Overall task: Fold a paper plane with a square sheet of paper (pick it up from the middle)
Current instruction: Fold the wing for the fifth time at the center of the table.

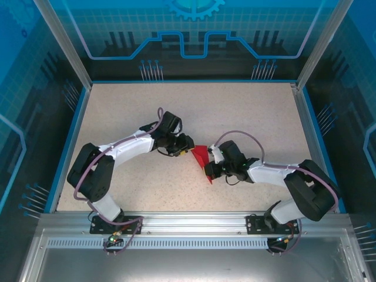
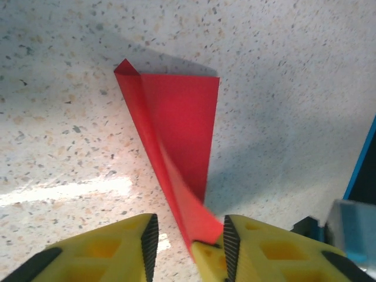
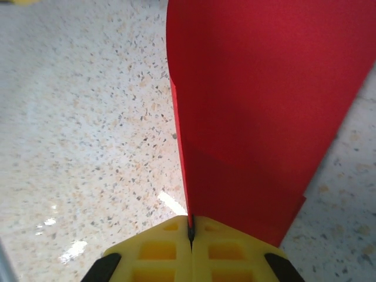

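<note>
Position first: your sheet of paper [image 1: 201, 160] lies near the middle of the speckled table [image 1: 247, 111], bright red and folded into a long pointed wedge, between the two grippers in the overhead view. Your right gripper [image 3: 191, 230] is pressed together on it. Its wrist camera shows the yellow fingers meeting, with the paper's edge pinched in the seam between them and the red layers rising away from the fingers toward the right of the view. Your left gripper [image 2: 187, 238] stands spread, with a gap between its black pads. In its wrist view the narrow tip of the wedge comes down into that gap and touches the inner side of the finger on the right of the picture, while the finger on the left is clear of it. The wide end of the wedge lies farther out on the table, with a small corner sticking out at its upper left. One long flap curls up off the surface and throws a shadow. From above, the left gripper sits just at the wedge's upper end, and the right gripper holds it along its left side, lower down.
</note>
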`<state>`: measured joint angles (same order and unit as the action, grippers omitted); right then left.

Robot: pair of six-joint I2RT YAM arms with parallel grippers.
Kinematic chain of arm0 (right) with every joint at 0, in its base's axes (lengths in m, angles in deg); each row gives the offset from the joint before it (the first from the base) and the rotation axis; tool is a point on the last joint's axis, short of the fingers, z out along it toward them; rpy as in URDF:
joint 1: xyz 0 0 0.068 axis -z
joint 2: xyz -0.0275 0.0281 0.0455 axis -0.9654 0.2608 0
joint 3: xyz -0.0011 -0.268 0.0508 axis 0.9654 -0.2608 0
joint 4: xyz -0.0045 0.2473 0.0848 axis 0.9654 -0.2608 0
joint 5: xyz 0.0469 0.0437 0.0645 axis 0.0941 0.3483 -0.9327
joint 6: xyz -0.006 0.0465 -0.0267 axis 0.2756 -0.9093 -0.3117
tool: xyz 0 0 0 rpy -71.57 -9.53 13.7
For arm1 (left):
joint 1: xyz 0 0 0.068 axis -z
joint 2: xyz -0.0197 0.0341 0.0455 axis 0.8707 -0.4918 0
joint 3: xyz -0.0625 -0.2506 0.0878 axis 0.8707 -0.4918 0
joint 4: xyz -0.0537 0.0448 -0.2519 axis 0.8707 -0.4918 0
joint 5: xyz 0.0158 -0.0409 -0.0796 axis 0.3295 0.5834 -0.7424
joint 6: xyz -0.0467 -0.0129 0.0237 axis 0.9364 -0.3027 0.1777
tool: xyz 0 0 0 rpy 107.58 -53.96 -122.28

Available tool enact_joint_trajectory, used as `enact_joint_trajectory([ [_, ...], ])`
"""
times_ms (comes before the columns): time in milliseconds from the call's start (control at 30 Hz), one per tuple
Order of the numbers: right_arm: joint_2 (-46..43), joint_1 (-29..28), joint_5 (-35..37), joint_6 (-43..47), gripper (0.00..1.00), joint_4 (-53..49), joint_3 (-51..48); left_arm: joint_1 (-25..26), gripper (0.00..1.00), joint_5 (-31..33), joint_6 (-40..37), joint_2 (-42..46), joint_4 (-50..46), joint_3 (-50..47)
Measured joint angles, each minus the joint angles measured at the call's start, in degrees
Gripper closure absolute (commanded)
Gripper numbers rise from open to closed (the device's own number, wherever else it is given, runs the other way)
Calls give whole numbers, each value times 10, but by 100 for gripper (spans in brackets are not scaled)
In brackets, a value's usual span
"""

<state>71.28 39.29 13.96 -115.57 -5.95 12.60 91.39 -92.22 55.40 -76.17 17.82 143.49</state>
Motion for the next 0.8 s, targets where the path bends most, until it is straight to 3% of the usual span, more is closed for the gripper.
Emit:
enact_joint_trajectory([
  [333, 63, 73, -160, -83, 99, 131, -26, 30, 75, -29, -1, -15, 57, -3],
  [800, 128, 134, -245, -158, 98, 214, -53, 52, 76, -70, 0, -73, 128, -3],
])
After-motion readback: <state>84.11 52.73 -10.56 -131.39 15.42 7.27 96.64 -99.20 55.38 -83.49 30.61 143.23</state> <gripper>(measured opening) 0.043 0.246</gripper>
